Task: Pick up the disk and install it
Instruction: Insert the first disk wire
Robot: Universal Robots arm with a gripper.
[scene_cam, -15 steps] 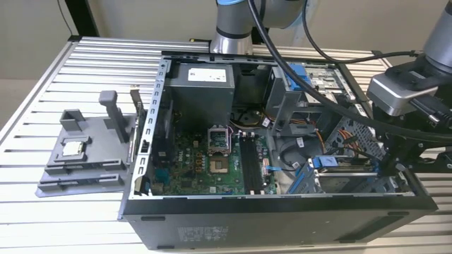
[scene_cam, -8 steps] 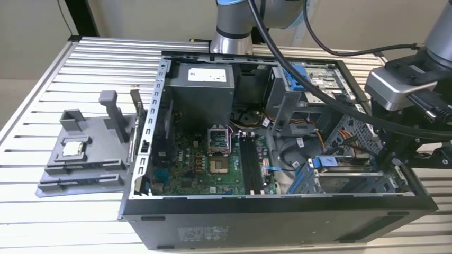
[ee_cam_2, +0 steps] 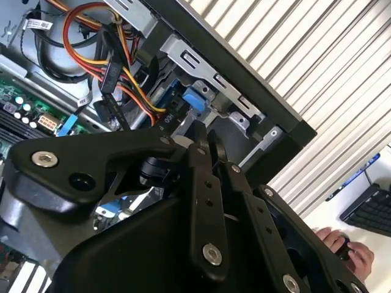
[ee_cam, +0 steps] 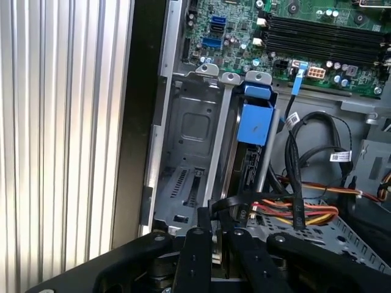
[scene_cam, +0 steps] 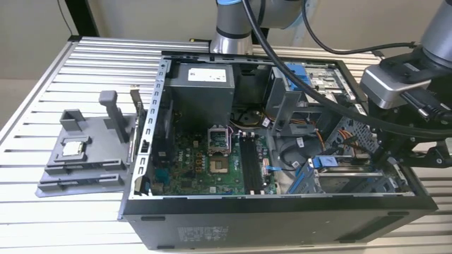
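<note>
- The disk (ee_cam: 252,131) stands on edge in the drive cage (ee_cam: 189,159) of the computer case (scene_cam: 282,222); mostly hidden, its blue bracket shows.
- In both wrist views the jaws look narrow, nearly together, holding nothing, at the cage's 6 o'clock.

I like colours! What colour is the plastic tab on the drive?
Blue tab, best in the first wrist view.

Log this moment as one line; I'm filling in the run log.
gripper: at drive cage, close to disk | disk: edgewise in cage slot, blue bracket showing | case: open
</note>
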